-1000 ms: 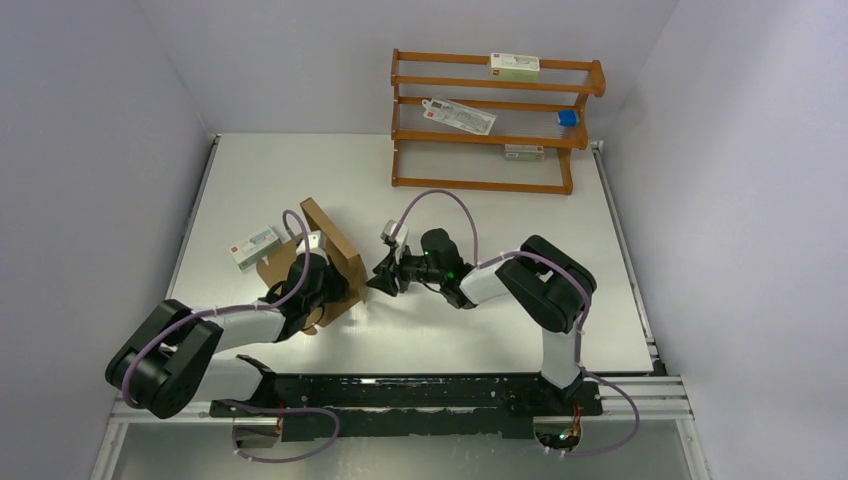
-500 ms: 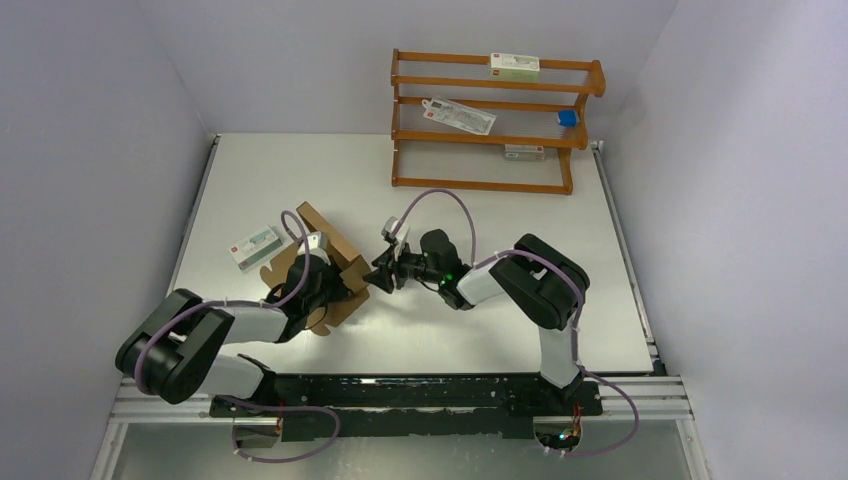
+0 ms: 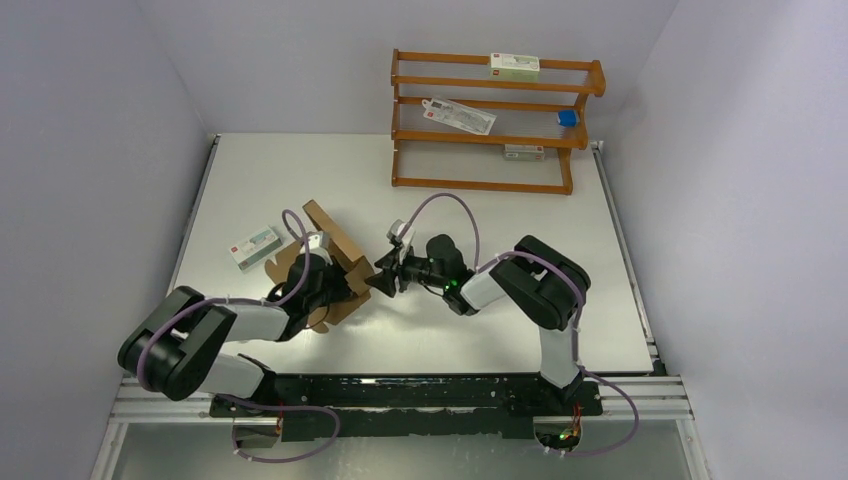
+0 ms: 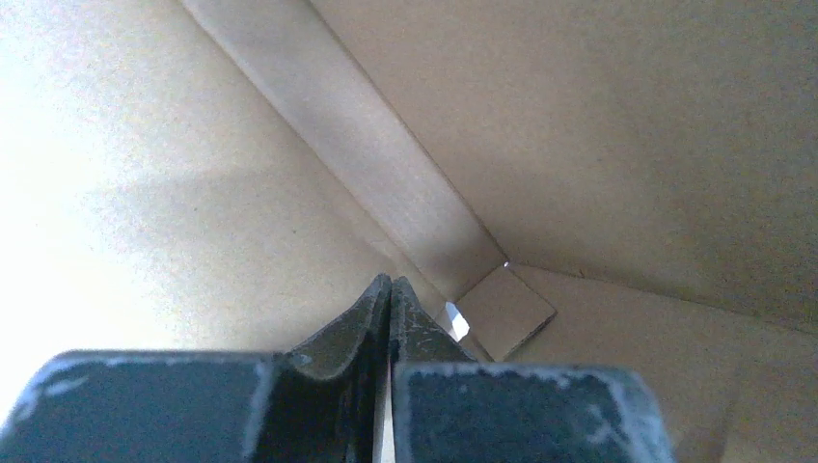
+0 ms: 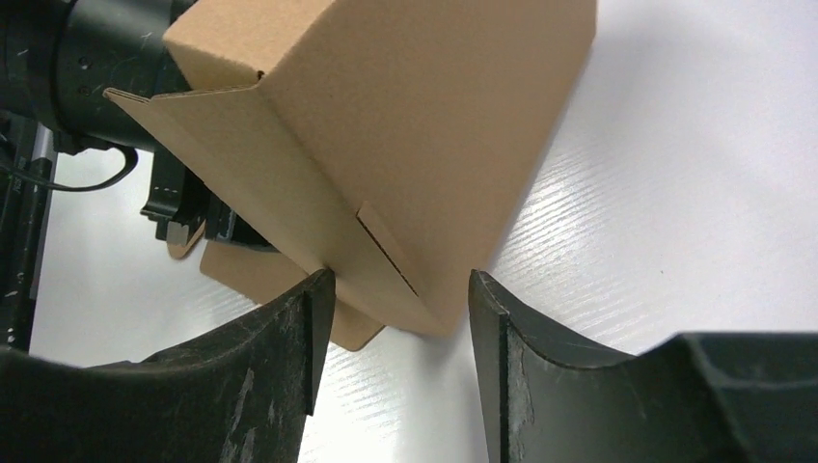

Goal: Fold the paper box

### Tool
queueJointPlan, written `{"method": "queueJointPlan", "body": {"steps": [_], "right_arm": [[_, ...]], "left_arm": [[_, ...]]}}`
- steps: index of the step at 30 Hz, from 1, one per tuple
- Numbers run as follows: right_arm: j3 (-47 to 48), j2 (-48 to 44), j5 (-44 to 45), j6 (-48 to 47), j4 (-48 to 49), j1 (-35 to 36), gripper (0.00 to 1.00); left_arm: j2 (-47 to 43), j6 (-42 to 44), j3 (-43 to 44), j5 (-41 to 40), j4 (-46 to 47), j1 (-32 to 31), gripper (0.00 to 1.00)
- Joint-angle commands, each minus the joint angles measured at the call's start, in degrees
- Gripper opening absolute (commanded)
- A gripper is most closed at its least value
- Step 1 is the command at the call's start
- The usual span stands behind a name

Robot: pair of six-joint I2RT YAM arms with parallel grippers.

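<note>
The paper box (image 3: 338, 262) sits on the table (image 3: 480, 220), left of centre, between the two arms. It is partly folded: one brown panel stands raised at a tilt, and the tabbed flaps lie flat on the surface on the near side.

Left claw (image 4: 389, 297) – fingers pressed together, with nothing visible between them. It sits inside the fold, with cardboard walls and a crease ahead of it.

Right claw (image 5: 399, 280) – fingers spread. The lower corner of the box lies in the gap between them. The left finger is at the cardboard edge; contact cannot be confirmed.

A small white carton (image 3: 253, 247) lies near the box, on its far-left side. A wooden rack (image 3: 495, 135) stands at the rear, well apart.
</note>
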Motion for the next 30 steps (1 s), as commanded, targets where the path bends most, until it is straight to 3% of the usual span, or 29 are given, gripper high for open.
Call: {"method": "queueJointPlan", "body": {"steps": [1,8,15,26,30], "right_arm": [[-1.46,-2.69,-0.6,0.11,4.68,0.45,0.57],[-4.41,-5.31,-0.76,1.49,6.98,0.45,0.57],[-5.08,-4.74,4.77,3.1,9.09,0.61,0.58],[-5.18,-5.44,22.69,2.8,7.89,1.07,0.56],[-5.74,-5.37,25.29,3.31,8.41,1.07,0.53]], "left_arm": [[2.13,-0.61,1.18,3.31,-4.82,-0.43,0.07],[3.4,-0.99,2.65,3.4,-5.23,-0.51,0.06],[4.0,-1.59,2.86,2.85,-4.44,-2.34,0.06],[3.13,-4.02,1.94,2.62,-2.74,-6.15,0.05],[3.21,-5.39,1.56,2.62,-2.01,-8.26,0.05]]}}
